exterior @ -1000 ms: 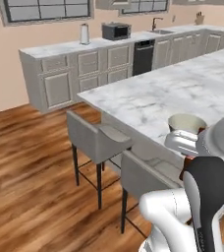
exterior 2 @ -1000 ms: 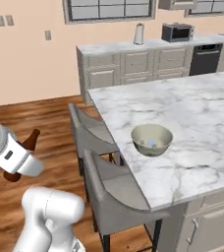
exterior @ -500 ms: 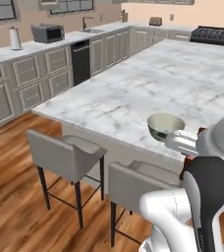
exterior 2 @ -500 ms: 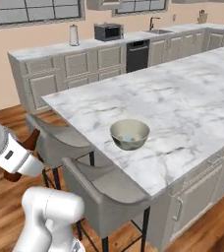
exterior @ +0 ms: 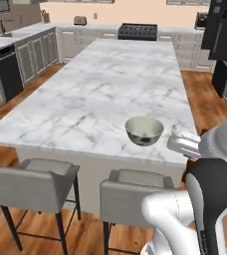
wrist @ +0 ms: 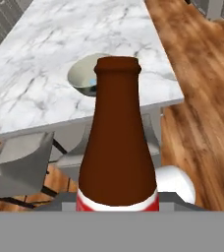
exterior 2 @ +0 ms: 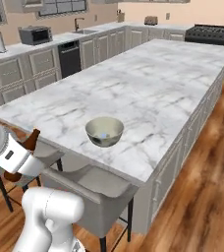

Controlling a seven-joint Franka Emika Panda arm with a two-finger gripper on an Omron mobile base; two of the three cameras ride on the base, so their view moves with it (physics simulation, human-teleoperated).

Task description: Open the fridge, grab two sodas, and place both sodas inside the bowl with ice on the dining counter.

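Note:
My gripper (exterior 2: 16, 162) is shut on the dark brown cola bottle (wrist: 118, 142), which has a red label at its base. The bottle's neck (exterior 2: 33, 138) sticks up beside the hand, off the near edge of the dining counter (exterior 2: 158, 83). In the left base view the hand (exterior: 185, 145) hangs just right of the bowl (exterior: 144, 130). That cream-white bowl (exterior 2: 104, 131) stands near the marble counter's near edge, with a bit of blue inside (wrist: 92, 81). The black fridge (exterior: 225, 35) stands at the far right.
Grey stools (exterior: 33, 179) (exterior: 135, 187) (exterior 2: 94, 189) are tucked under the counter's near side, below the hand. A black stove (exterior: 138, 31) sits past the island's far end. Wall cabinets with a microwave (exterior 2: 35, 34) line the left. Wood floor (exterior 2: 197, 162) runs along the right.
The whole picture has swung as the base moved; the island now lies lengthwise ahead and the bowl sits nearer the middle. The bottle stays in the shut gripper.

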